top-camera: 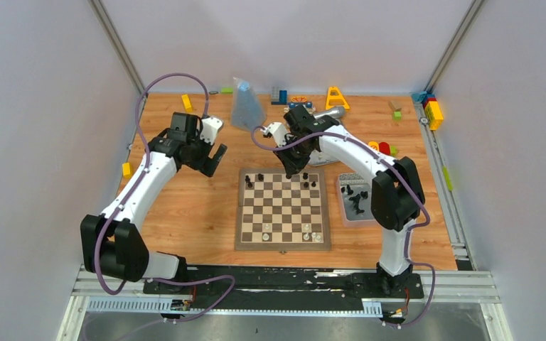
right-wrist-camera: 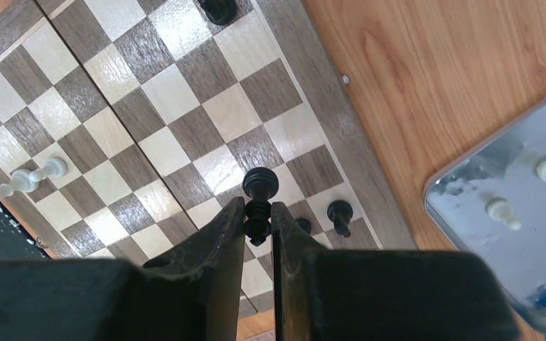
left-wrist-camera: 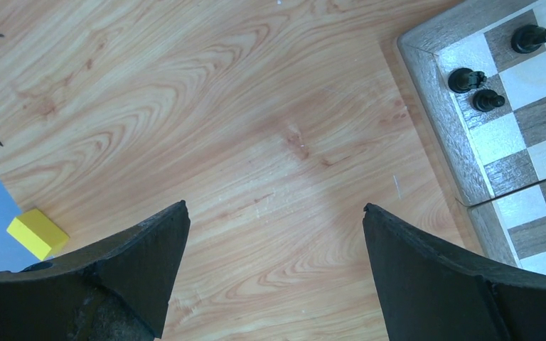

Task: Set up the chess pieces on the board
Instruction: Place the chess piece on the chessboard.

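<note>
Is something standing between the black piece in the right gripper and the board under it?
Nothing visible does. The right gripper holds the black piece over squares of the board that look bare; another black piece stands close beside it, not under it.

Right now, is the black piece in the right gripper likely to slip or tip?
Probably light and stiff: the black piece looks small in the right gripper. Tall and narrow, it may tip easily. Its glossy head might slip.

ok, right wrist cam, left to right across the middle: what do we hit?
A white piece → black piece pinched in the right gripper → smaller black piece → the board border → grey tray holding loose white chessmen.
</note>
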Controlling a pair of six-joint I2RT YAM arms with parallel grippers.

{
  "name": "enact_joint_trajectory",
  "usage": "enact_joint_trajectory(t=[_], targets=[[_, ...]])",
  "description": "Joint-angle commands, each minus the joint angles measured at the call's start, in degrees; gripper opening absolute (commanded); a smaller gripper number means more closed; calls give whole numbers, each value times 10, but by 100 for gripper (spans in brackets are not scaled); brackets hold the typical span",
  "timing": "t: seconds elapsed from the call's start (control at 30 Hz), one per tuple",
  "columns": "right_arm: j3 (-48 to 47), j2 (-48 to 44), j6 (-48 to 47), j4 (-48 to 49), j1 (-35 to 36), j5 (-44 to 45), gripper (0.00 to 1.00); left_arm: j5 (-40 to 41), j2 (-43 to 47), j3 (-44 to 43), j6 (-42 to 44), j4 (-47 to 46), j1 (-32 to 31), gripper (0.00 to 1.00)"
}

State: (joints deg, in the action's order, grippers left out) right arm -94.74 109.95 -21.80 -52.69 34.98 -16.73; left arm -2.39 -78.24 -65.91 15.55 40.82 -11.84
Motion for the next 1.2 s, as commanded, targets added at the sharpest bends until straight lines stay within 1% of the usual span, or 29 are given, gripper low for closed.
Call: enact_joint_trajectory(t=[0.0,0.17,0.27,0.37,0.53,0.8,1.17], targets=[[-37,29,-12,15,9,-18,5,-1,9,10,-19,-28,11,100],[-66,67,-12,1,20,-8,5,-27,-7,13,-22,-25,20,100],[-95,95,-16,-17,26,1,5,-27,-11,21,-24,-29,22,100],[-130,118,-19,-38,33,11,5,0,-10,28,-21,-39,22,100],[-161,143,-28,-64,40,41,5,36,-7,34,-14,-49,22,100],[-166,142,-36,-85,44,65,5,49,-13,31,-13,-44,22,100],[-163,146,-45,-95,46,93,5,69,9,33,-9,-50,22,100]])
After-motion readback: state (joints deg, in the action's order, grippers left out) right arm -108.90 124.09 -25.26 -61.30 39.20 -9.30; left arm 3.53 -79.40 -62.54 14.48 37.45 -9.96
